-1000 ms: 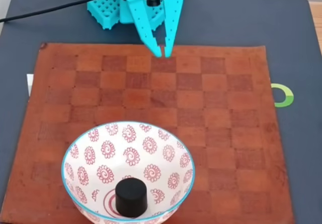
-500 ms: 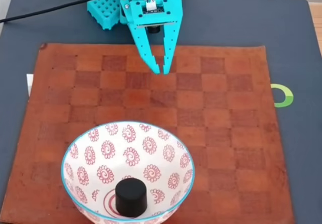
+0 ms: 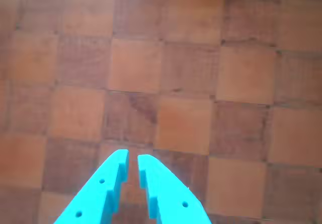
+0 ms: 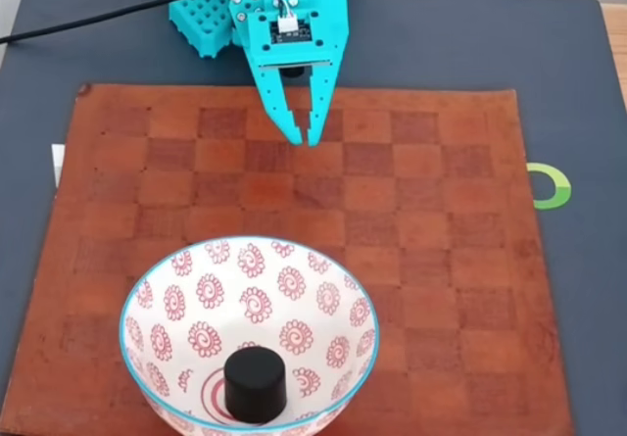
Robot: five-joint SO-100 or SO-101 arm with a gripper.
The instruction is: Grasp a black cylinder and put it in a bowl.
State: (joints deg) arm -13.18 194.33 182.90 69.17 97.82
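On the near left of the brown checkered mat [image 4: 441, 260] sits the bowl [image 4: 186, 289], and the black cylinder [image 4: 256, 384] stands upright inside it at the bottom. My claw [image 4: 305, 139] hangs over the mat's far edge, well apart from the bowl, nearly closed with a thin gap and holding nothing.
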